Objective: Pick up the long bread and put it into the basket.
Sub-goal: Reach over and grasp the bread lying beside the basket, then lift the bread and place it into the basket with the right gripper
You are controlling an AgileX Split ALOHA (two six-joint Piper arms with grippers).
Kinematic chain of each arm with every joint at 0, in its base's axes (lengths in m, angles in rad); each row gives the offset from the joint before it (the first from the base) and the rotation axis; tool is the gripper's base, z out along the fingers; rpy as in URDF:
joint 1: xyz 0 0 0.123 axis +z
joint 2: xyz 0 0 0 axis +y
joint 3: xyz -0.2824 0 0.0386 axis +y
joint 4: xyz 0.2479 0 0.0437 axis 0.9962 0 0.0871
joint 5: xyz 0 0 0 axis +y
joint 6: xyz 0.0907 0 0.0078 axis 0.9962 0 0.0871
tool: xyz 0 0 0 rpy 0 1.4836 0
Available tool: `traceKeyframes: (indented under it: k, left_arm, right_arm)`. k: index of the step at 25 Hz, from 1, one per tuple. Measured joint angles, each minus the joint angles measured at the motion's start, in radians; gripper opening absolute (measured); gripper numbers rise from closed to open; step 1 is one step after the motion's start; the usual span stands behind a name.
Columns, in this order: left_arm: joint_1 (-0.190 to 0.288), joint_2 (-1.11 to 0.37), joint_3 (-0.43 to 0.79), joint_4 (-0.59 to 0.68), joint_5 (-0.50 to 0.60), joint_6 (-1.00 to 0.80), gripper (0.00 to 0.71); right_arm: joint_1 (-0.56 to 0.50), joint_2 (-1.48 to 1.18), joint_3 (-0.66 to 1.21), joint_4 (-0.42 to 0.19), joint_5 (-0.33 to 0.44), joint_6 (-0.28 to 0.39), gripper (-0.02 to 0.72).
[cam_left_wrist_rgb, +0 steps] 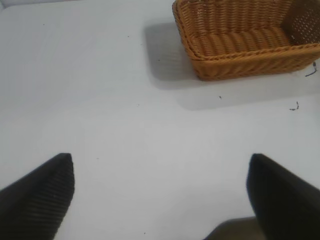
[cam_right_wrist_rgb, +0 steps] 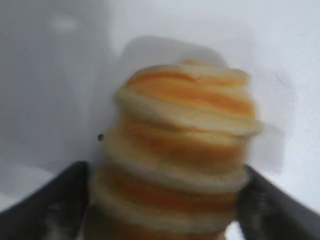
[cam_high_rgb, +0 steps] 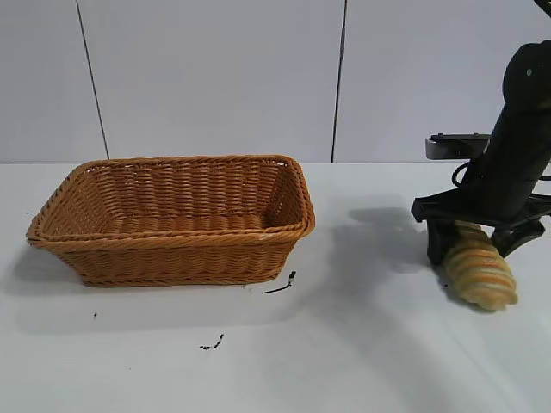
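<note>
The basket (cam_high_rgb: 172, 219) sits on the white table (cam_high_rgb: 362, 361). Only the left wrist view shows the left gripper (cam_left_wrist_rgb: 160, 192), fingers spread wide, apart from the basket. Well right of the basket, the right gripper (cam_high_rgb: 469, 249) pinches the bread (cam_high_rgb: 479, 268); its wrist view shows both fingers (cam_right_wrist_rgb: 55, 205) against the loaf's sides.

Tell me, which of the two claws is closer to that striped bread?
The right. The right gripper stands over the long bread with a finger at each side of it, far right of the basket. The left gripper hangs open over bare table in front of the basket, well away.
</note>
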Motion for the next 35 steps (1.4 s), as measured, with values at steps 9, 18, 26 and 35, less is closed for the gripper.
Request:
traceKeyframes:
  k: [9, 18, 26, 35]
  left_arm:
    - [0.0, 0.0, 0.0, 0.0, 0.0, 0.0, 0.696]
    - [0.0, 0.0, 0.0, 0.0, 0.0, 0.0, 0.696]
    - [0.0, 0.0, 0.0, 0.0, 0.0, 0.0, 0.696]
    - [0.0, 0.0, 0.0, 0.0, 0.0, 0.0, 0.696]
  right_arm:
    - [0.0, -0.236, -0.003, -0.025, 0.053, -0.01, 0.152]
    - [0.003, -0.191, -0.292, -0.025, 0.296, -0.043, 0.143]
    - [0.139, -0.018, -0.657, -0.039, 0.466, -0.071, 0.143]
    - [0.424, 0.123, -0.849, -0.067, 0.451, -0.177, 0.134]
